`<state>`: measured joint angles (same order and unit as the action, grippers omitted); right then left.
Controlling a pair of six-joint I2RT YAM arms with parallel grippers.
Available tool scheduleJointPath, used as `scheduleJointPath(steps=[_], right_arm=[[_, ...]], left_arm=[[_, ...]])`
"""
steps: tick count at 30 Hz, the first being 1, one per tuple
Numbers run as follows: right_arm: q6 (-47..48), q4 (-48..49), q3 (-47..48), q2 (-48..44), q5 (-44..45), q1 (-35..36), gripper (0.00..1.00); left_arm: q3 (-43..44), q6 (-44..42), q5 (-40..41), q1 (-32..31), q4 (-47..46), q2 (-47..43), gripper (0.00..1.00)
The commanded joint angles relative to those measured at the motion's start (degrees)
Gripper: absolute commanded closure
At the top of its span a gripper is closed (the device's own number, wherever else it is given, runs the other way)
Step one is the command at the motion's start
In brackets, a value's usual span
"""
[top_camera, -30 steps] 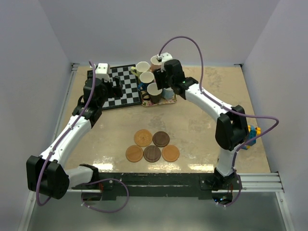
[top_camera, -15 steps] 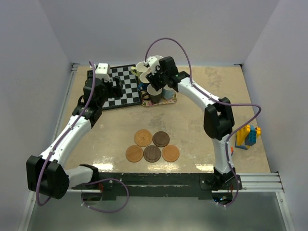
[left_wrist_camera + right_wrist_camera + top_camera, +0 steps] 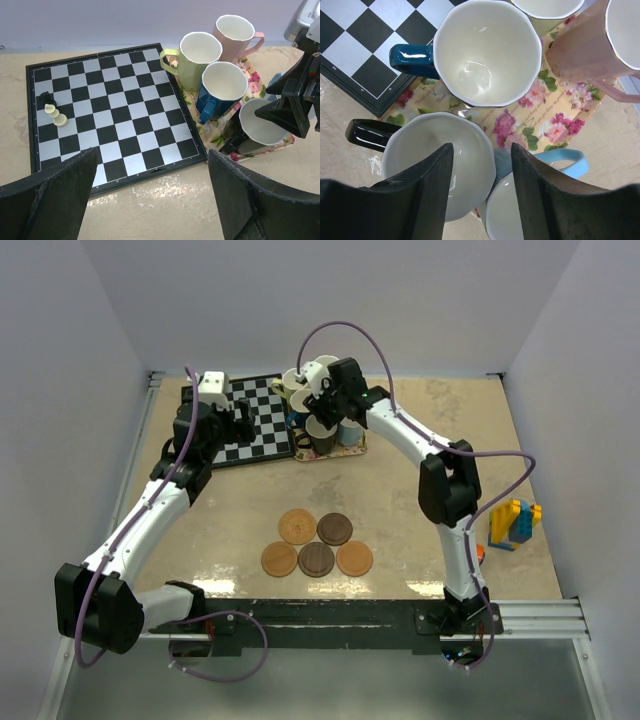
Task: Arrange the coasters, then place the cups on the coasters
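Observation:
Five coasters lie in a cluster near the table's front: orange-brown ones (image 3: 297,526), (image 3: 279,559), (image 3: 354,558) and dark brown ones (image 3: 334,528), (image 3: 316,559). The cups stand on a floral tray (image 3: 555,115): dark blue (image 3: 487,50), black (image 3: 435,160), light blue (image 3: 560,157), pink (image 3: 585,45), yellow-green (image 3: 197,55). My right gripper (image 3: 482,165) hangs open over the tray. One finger reaches into the black cup and the other is above the light blue cup, with the black cup's rim between them. My left gripper (image 3: 152,195) is open and empty, near the chessboard's front edge.
A chessboard (image 3: 110,105) lies left of the tray, touching it, with two small chess pieces (image 3: 55,112) on its left side. Toy bricks (image 3: 512,523) sit at the table's right edge. Walls close in the left, right and back.
My right gripper has swung left and down over the cups, and its jaws have narrowed around the black cup's rim. The left arm has stayed still.

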<state>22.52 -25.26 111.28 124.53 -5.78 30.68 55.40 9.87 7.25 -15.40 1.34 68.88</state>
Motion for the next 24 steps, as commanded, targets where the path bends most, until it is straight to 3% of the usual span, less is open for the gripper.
scheduleJointPath(steps=[1,13,18,24], right_arm=[[2.43,-1.55,3.5,2.2,-2.48,-0.18,0.51],[2.44,-4.27,6.31,4.32,-4.15,-0.27,0.64],[2.26,-3.05,4.3,1.95,-3.89,-0.18,0.75],[2.09,-2.96,4.47,1.33,-3.36,-0.18,1.0]], left_arm=[[0.68,-0.64,-0.13,-0.16,-2.31,0.02,0.04],[0.77,-0.82,0.4,-0.16,-2.22,0.29,0.04],[0.94,-0.82,0.4,-0.16,-2.22,0.46,0.04],[0.85,-0.82,0.4,-0.16,-2.14,0.38,0.04]])
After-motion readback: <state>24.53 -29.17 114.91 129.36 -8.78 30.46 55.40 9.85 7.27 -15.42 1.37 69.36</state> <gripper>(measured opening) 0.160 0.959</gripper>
